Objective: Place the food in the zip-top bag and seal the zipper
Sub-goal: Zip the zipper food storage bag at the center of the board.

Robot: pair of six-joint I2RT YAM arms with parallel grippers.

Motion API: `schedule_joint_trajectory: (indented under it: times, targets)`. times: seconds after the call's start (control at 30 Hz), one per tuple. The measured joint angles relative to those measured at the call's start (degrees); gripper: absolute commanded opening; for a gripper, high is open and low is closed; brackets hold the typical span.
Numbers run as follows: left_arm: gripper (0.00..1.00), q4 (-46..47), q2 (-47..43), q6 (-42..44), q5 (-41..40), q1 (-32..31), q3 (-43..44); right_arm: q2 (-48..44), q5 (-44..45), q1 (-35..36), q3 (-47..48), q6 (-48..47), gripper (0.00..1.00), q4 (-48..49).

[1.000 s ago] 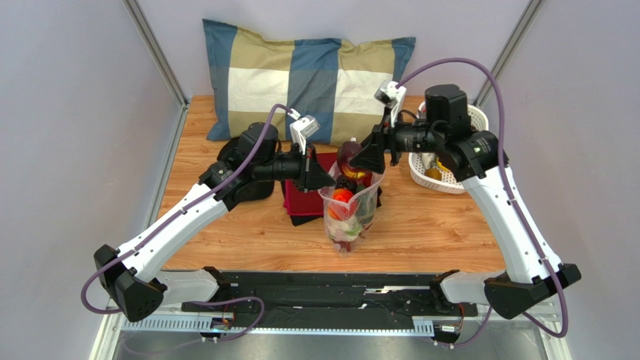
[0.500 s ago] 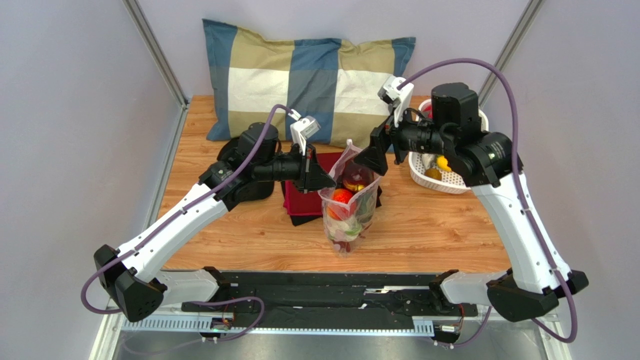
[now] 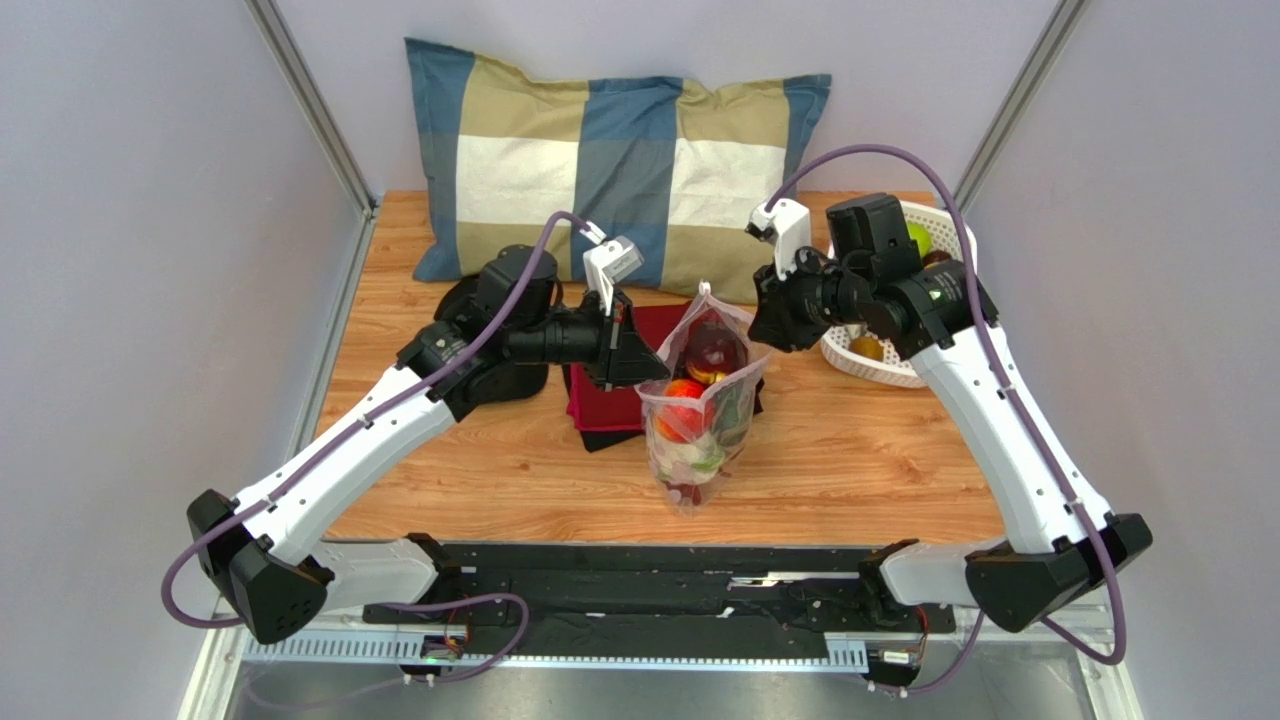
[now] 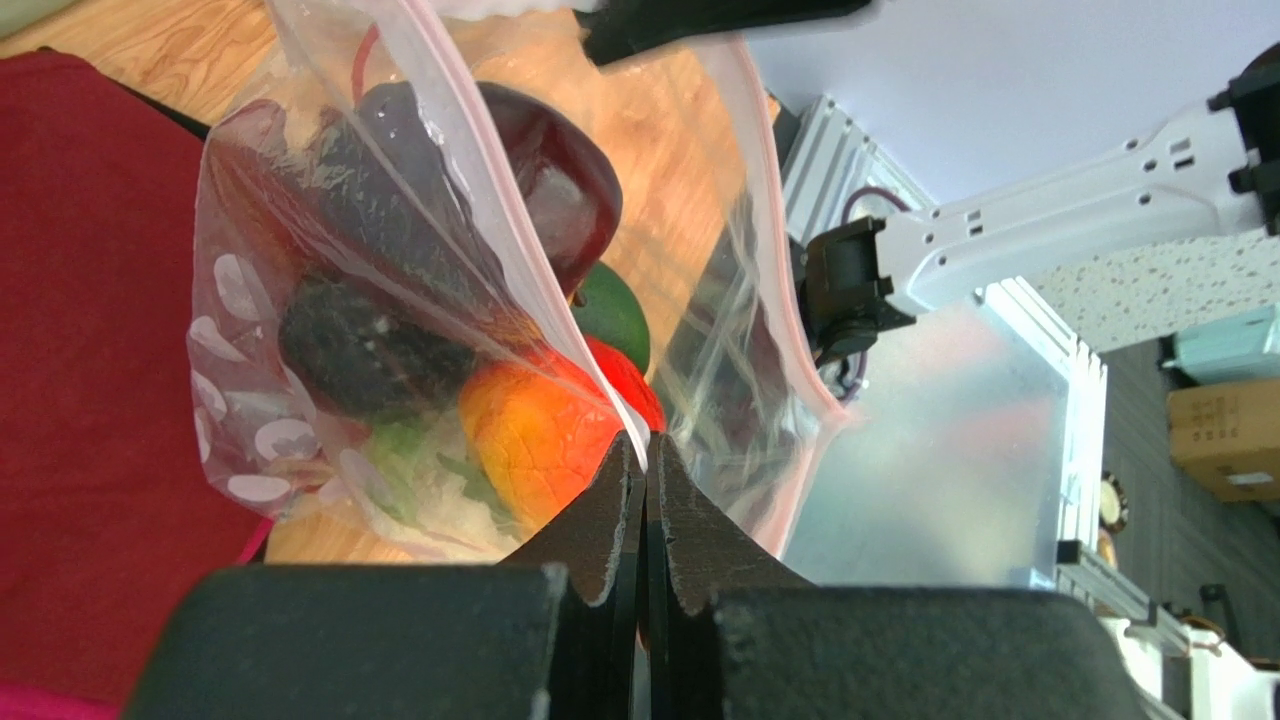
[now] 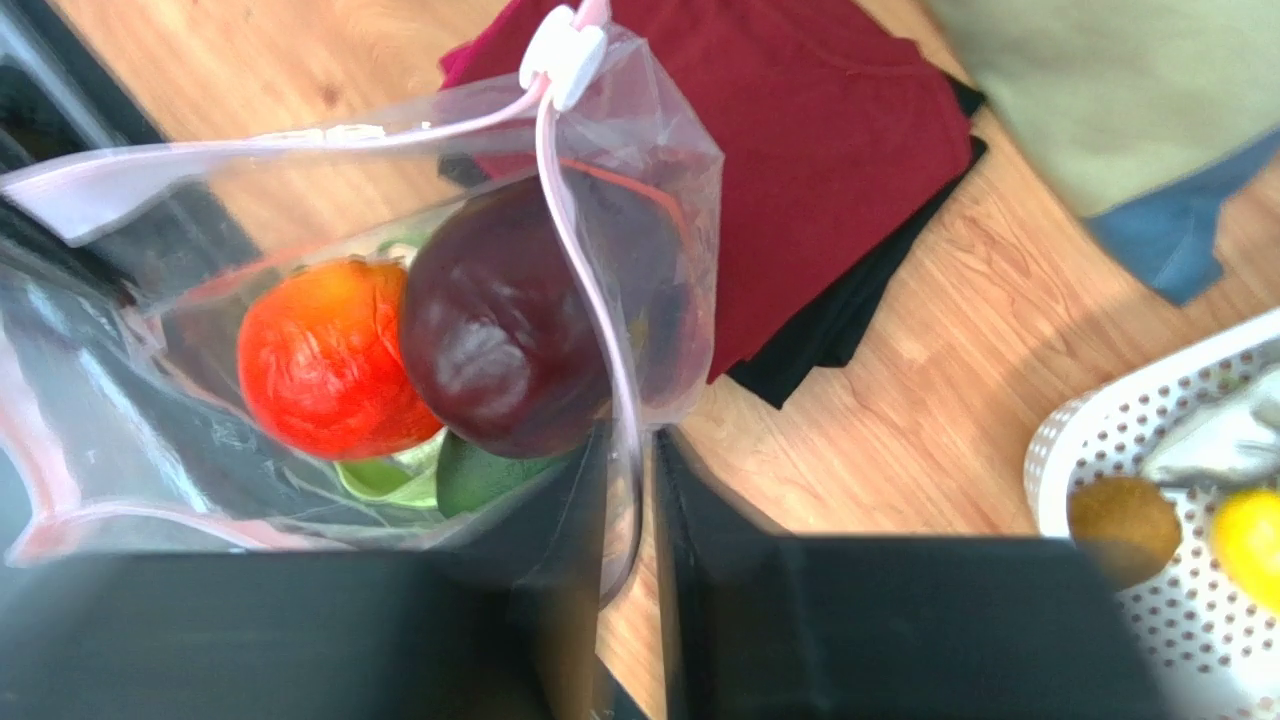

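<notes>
The zip-top bag [image 3: 703, 428] stands upright on the table, mouth open, with food inside. The food includes a dark purple fruit [image 5: 504, 338], an orange-red one [image 5: 331, 360] and a green one [image 5: 481, 473]. My left gripper [image 3: 643, 360] [image 4: 646, 443] is shut on the bag's left rim. My right gripper [image 3: 763, 323] [image 5: 631, 435] sits at the right rim. Its jaws stand a narrow gap apart with the zipper [image 5: 579, 255] strip between them. A white slider [image 5: 564, 45] sits at the strip's far end.
A folded red cloth [image 3: 609, 405] lies under and behind the bag. The white perforated basket [image 3: 864, 365] at the right holds more food, a brown piece [image 5: 1124, 525] and a yellow one [image 5: 1247, 548]. A checked pillow [image 3: 601, 150] fills the back edge.
The dark purple fruit, earlier at the right gripper above the bag's mouth, now lies in the bag. The right gripper has come down to the bag's right rim, jaws narrowing. The left arm held still.
</notes>
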Motion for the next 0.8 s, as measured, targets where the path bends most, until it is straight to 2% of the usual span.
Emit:
schedule_joint_trajectory:
  times: [0.17,0.3,0.4,0.5,0.7,0.73,0.8]
  targets:
    - [0.0,-4.46,0.66,2.8,-0.02,0.0,3.43,-0.17,-9.92,-2.03,-0.02,4.96,0.0,-0.7]
    - [0.0,-8.7,4.33,5.05,0.74,-0.04,10.47,-7.87,-16.02,-1.68,-7.1,17.84,0.0,7.96]
    - [0.01,-11.04,7.65,6.67,1.49,-0.37,15.69,-13.88,-17.07,1.05,-12.87,26.84,0.0,13.49]
    - [0.06,-12.26,10.95,7.48,2.49,-1.01,18.86,-16.59,-16.83,4.48,-16.94,33.66,0.0,18.18]
    - [0.27,-14.49,14.27,8.35,5.75,-2.47,19.28,-17.46,-12.85,6.82,-24.41,43.12,0.0,23.93]
    - [0.34,-14.56,14.36,8.33,6.78,-2.64,19.26,-17.46,-12.15,6.88,-24.9,43.89,0.0,24.35]
    - [0.42,-14.45,14.29,8.39,8.74,-2.89,19.26,-18.05,-10.29,7.02,-25.88,45.42,0.0,25.66]
